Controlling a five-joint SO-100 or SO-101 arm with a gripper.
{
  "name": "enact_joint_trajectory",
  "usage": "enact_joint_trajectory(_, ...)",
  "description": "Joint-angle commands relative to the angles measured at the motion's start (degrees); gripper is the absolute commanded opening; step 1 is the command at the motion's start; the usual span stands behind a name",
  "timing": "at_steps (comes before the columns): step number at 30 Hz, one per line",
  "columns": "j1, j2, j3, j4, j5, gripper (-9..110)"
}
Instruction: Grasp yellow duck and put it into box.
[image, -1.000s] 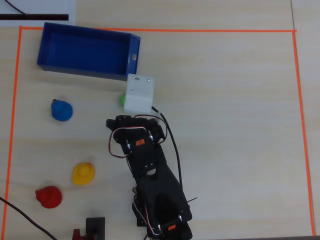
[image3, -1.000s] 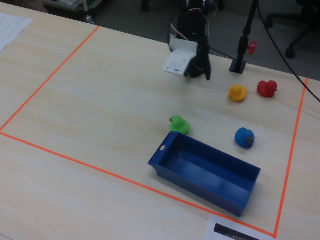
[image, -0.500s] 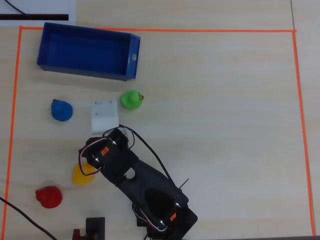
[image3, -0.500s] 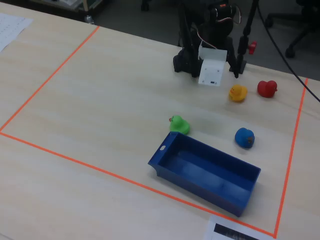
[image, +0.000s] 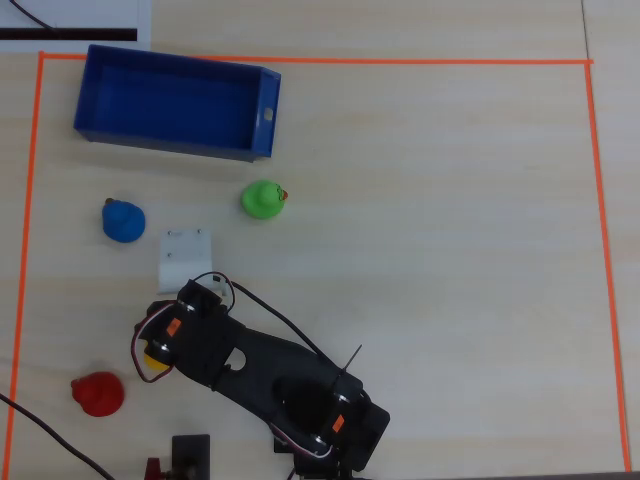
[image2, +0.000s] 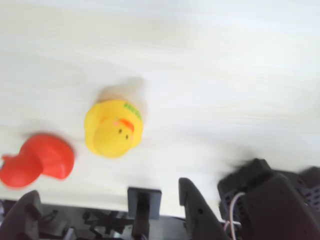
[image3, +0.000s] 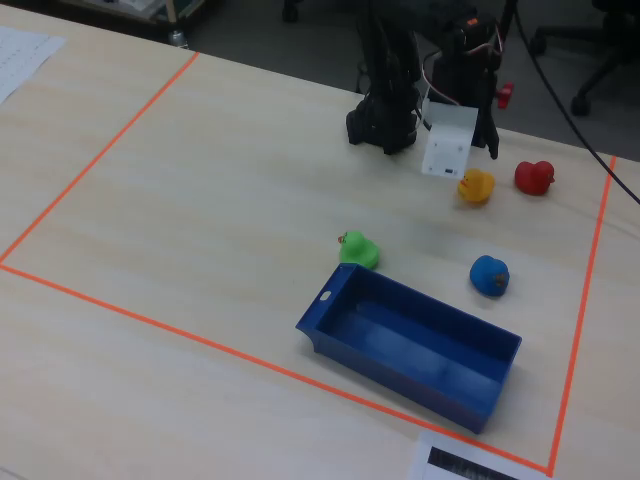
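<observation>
1. While the tool (image2: 110, 212) hangs over the yellow duck (image2: 113, 128), its jaws stand apart, empty.
2. The duck sits on the surface just right of the red duck (image2: 36, 160) in the wrist view.
3. Descend centred, avoiding it.

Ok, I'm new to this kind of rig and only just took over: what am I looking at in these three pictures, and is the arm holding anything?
It is one small black robot arm bolted to a wooden table. One picture looks straight down, one looks across the table from the far side, and one rides on the arm's wrist.

On the table lie four toy ducks: the yellow duck, a red duck, a green duck and a blue duck. The box, a long blue tray, is empty. Orange tape marks the work area.

The gripper hangs over the yellow duck with its fingers spread, holding nothing.
</observation>
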Motion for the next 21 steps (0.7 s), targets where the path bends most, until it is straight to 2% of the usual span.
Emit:
enact_joint_trajectory(1,-0.9,-0.9,2.1,-4.8,1.1,38)
enact_joint_trajectory(21,-6.6,-3.3,11.1,-14.3,8.7,37)
